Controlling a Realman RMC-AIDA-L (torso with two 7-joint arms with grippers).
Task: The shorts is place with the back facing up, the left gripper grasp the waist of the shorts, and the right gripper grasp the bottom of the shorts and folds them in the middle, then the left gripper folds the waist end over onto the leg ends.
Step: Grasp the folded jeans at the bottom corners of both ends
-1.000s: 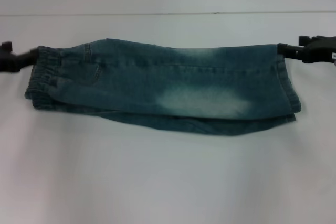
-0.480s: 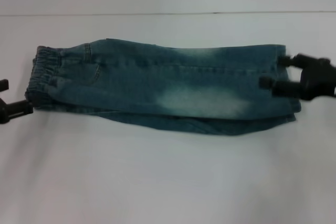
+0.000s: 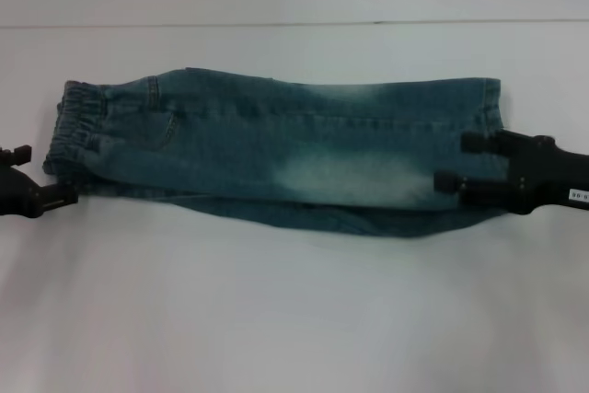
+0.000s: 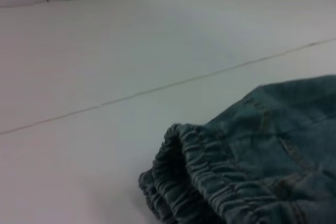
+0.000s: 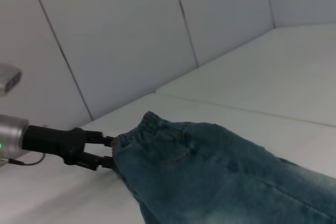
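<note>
lying limp on the worktop (image 3: 294, 319), the soft shorts (image 3: 276, 144) would drape when lifted. left end effector (image 3: 55, 192) sat open beside their waistband (image 3: 74, 131). right end effector (image 3: 451, 163) gaped over their hem.

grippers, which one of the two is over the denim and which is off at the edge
The right gripper reaches over the leg end of the shorts, fingers spread. The left gripper sits at the waistband edge, on the table.

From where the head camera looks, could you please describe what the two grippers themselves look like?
Both are matte black with two slim, prong-like jaws. The right gripper has a blocky black body bearing a small white label. The left gripper sits on a black wrist section joined to a silver-grey arm segment with a small green light.
</note>
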